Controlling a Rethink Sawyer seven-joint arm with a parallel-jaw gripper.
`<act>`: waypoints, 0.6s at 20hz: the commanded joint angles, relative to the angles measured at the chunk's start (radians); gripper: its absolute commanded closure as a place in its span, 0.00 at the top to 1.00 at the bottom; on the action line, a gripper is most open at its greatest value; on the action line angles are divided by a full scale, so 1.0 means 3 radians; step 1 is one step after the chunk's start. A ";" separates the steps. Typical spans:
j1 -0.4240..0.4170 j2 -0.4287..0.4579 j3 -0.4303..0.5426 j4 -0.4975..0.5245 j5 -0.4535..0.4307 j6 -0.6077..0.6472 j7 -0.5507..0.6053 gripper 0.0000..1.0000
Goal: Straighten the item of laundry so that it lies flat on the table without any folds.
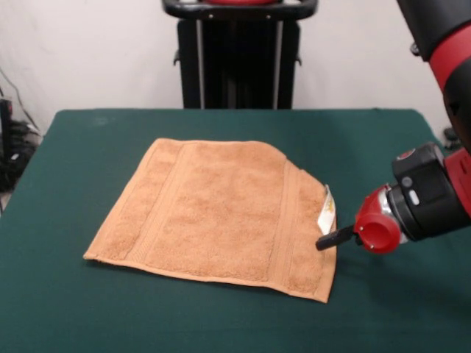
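The item of laundry (221, 209) is a tan-orange towel spread out in the middle of the dark green table (81, 309). Woven bands run near its left and right ends. Its far right corner looks turned in, so that edge runs at a slant. A small white tag (326, 209) stands up at the right edge. My gripper (333, 239) comes in low from the right, and its black tip meets the towel's right edge just below the tag. From this angle I cannot see whether it grips the cloth.
The red and black arm (434, 191) fills the right side above the table. A black pedestal (239, 55) stands behind the far edge. Dark cables hang at the far left (15, 140).
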 commanded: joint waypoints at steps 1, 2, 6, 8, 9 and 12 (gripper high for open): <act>0.0101 0.0195 0.0332 -0.0098 0.0144 0.0174 0.0122 0.00; 0.0103 0.0204 0.0336 -0.0109 0.0154 0.0164 0.0127 0.00; 0.0112 0.0222 0.0316 -0.0128 0.0193 0.0130 0.0176 0.00; 0.0117 0.0215 0.0303 -0.0112 0.0212 0.0121 0.0181 0.00; 0.0120 0.0214 0.0294 -0.0108 0.0220 0.0115 0.0195 0.00; 0.0118 0.0237 0.0298 -0.0129 0.0243 0.0126 0.0213 0.00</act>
